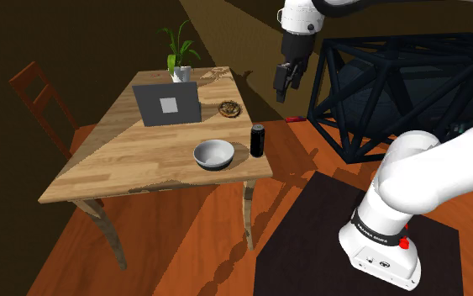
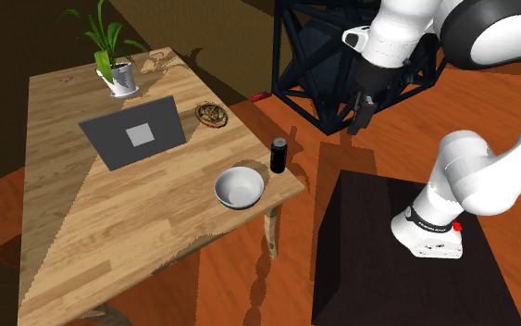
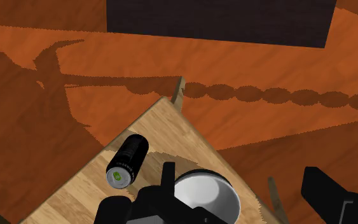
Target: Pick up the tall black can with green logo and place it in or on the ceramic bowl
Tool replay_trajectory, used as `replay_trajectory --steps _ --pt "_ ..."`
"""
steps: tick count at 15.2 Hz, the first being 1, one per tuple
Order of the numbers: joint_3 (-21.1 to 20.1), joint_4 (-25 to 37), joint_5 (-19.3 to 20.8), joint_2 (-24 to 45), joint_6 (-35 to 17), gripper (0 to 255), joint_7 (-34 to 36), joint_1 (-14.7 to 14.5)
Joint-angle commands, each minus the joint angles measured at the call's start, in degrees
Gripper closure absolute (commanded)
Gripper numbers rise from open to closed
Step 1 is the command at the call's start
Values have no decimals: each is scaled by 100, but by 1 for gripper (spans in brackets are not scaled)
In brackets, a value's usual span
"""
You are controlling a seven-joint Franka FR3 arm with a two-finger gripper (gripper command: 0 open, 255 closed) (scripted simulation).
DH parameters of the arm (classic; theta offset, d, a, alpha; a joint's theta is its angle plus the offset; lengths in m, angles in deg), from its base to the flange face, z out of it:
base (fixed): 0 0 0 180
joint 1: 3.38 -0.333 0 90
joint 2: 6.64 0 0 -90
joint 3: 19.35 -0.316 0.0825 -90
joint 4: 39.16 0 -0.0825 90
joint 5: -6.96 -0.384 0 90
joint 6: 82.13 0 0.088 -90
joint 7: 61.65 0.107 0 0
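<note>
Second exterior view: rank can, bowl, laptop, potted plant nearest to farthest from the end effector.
End effector hangs off the table corner.
1. Black can, at that corner.
2. Bowl, beside the can.
3. Laptop, mid-table.
4. Potted plant, far edge.

Wooden table (image 1: 134, 172): light planks, turned legs, dark shadow across far part of top. Tall black can (image 1: 257, 140) upright near table corner nearest robot stand; green mark on its top in wrist view. Grey-white bowl (image 1: 214, 155) just beside can on shoulder view's left, not touching. Grey laptop (image 1: 169, 104) mid-table beyond bowl, lid raised, pale square on lid. Small round brown dish (image 1: 229, 108) near laptop, on shoulder view's right. Potted plant (image 1: 180, 63) in white pot at far edge.
</note>
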Motion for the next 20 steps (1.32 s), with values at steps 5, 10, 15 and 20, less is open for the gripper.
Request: replay_trajectory --steps 5,10,15,20 --pt "230 -135 103 580 -648 0 -150 130" --pt "507 -139 190 1439 -1424 0 -337 279" --pt "769 40 207 2410 -2127 0 -538 401" --pt "1005 398 123 3456 -2718 0 -774 502"
